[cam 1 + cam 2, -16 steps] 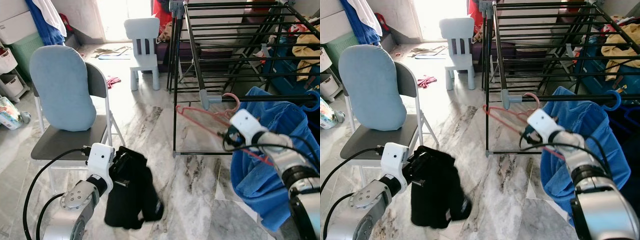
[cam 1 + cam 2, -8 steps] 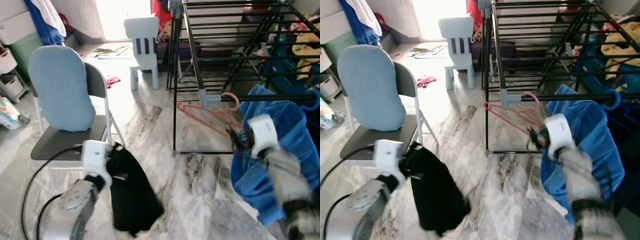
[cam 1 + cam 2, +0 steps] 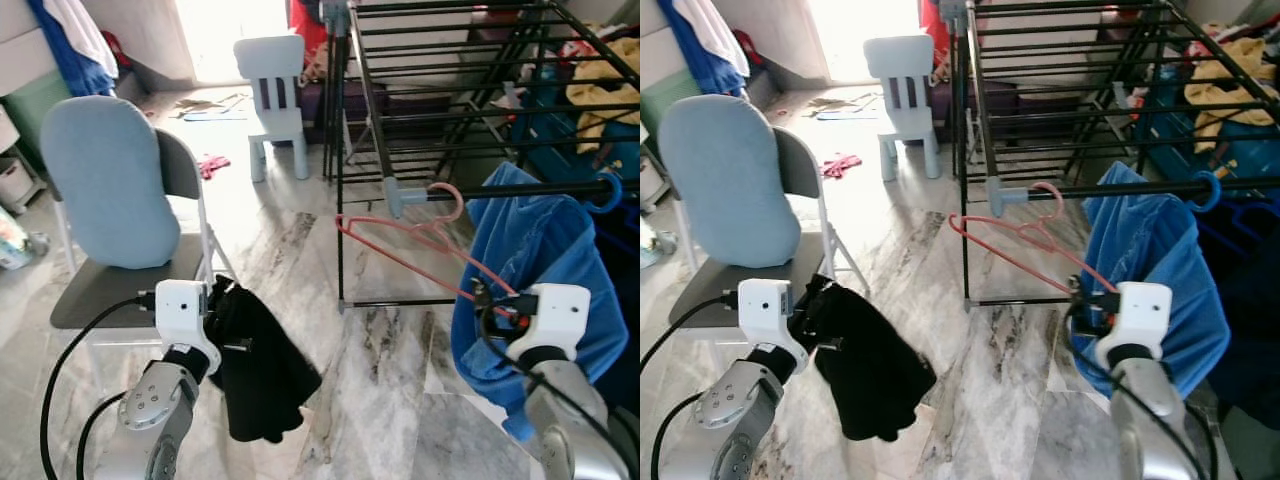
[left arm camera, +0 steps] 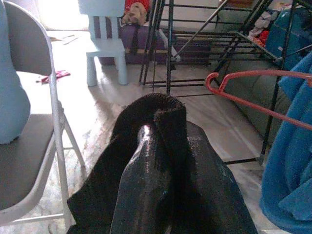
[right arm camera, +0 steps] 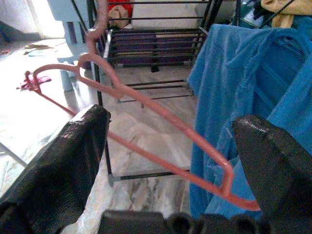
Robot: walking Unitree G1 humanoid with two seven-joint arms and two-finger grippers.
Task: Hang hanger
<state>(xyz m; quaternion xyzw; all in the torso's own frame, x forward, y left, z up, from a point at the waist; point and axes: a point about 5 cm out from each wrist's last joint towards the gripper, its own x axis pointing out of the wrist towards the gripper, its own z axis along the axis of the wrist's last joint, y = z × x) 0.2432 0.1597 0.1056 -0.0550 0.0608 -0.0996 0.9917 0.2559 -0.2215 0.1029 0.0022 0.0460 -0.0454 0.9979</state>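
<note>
Black cloth (image 3: 255,370) hangs from the left tool (image 3: 215,320), whose fingers are closed on a bunched fold of the garment; it droops toward the marble floor (image 3: 380,350), just in front of the grey folding chair (image 3: 110,290) and its blue cushion (image 3: 110,180). On the other side the right tool (image 5: 168,161) stands wide open, its fingers (image 5: 58,165) on either side of the pink hanger (image 3: 400,245) without gripping it. Ahead of that tool, the hanger's hook sits over a rail of the black drying rack (image 3: 360,90), beside the blue shirt (image 3: 545,240) draped there. Beyond the rack's near corner stands a small pale blue child's chair (image 3: 272,85).
</note>
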